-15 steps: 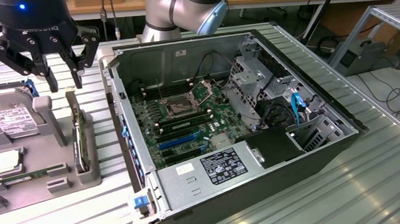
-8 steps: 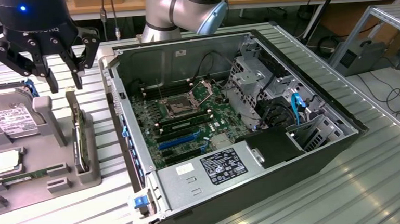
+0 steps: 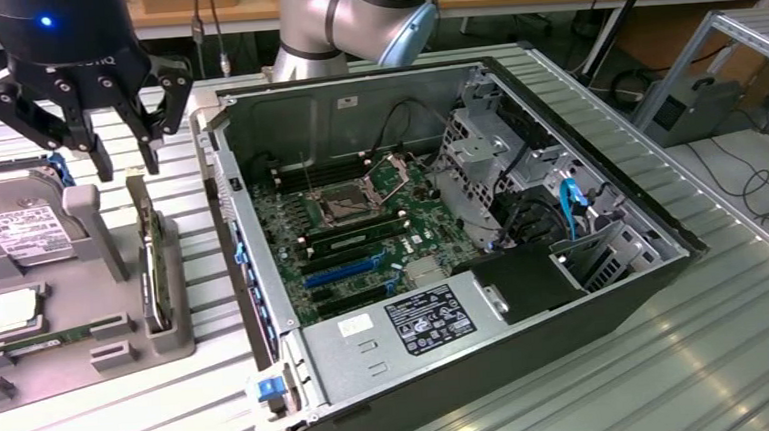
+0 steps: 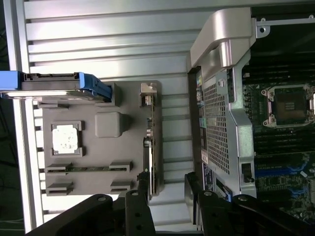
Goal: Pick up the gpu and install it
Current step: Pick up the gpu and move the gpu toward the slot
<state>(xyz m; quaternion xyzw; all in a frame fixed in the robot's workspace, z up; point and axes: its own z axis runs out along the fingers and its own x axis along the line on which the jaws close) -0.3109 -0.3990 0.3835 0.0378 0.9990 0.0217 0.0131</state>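
the black two-fingered gripper [image 3: 126, 163] hangs with its jaws partly open and nothing between them, above the far end of the grey moulded plastic holder tray [image 3: 114, 337]. the gpu [image 3: 155, 265], a thin black-faced rectangular card, stands on edge in a slot along the tray's side nearest the open black and silver computer case [image 3: 232, 200]. it lies just below the jaws and runs away from them toward the near edge of the ribbed pale metal table [image 3: 634, 361]. its long axis is roughly parallel to the case wall, and the jaws open across that axis. in the wrist view the gpu [image 4: 147, 152] sits almost in line with one finger [image 4: 139, 196] rather than midway. the other finger [image 4: 193, 189] is over the narrow strip of table between the holder tray [image 4: 108, 123] and the case [image 4: 221, 108]. so the card looks off-centre in the gap, toward the tray side. room is tight on the case side, where the wall rises just beside the card. on the other side the tray's grey upright and the boxy silver hard drive with a white label [image 3: 25, 229] stand near. the space above the card is free. the green motherboard [image 3: 359, 237] lies flat inside the case, well apart from the card.
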